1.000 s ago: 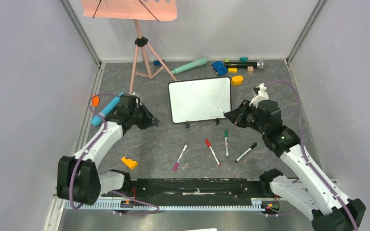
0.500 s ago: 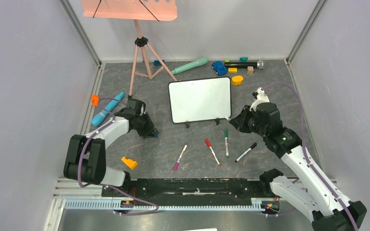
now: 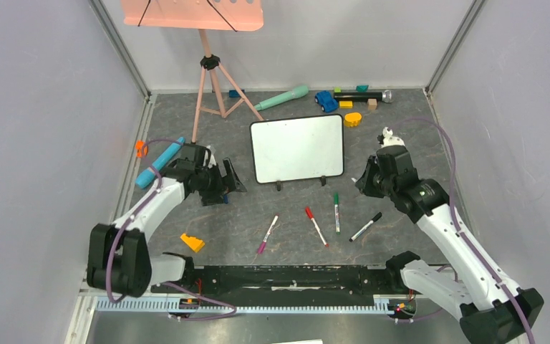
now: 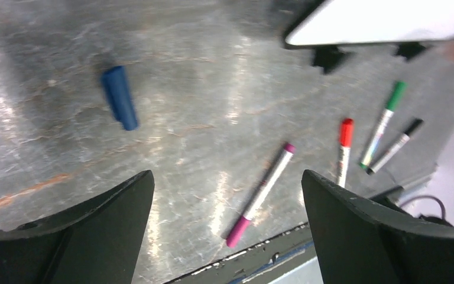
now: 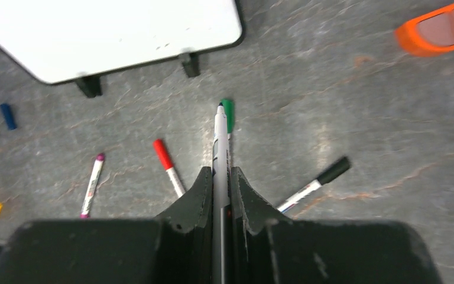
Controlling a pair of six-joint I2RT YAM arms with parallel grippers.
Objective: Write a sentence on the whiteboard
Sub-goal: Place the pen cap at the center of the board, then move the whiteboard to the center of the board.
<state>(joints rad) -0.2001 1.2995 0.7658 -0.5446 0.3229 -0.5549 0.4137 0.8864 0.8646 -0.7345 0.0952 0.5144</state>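
The dark grey counter [image 3: 286, 208] carries a salmon music stand [image 3: 210, 63] behind and to the left of the whiteboard [image 3: 297, 149]. The whiteboard stands on its two black feet near the middle, its face plain white from above. Left of the whiteboard and a little nearer the arm bases, the left gripper [image 3: 225, 183] hangs low with its jaws spread wide, nothing between them. Just off the whiteboard's lower right corner, the right gripper [image 3: 364, 183] has its jaws pinched tight on an uncapped marker [image 5: 220, 145] — white barrel, dark tip aimed toward the whiteboard's feet, apart from it. In front of the whiteboard lie a pink marker [image 3: 267, 234], a red marker [image 3: 316, 226], a green marker [image 3: 336, 211] and a black marker [image 3: 366, 226], all capped. A small blue cap [image 4: 120, 97] lies on the counter off the whiteboard's lower left corner — clear of the left gripper.
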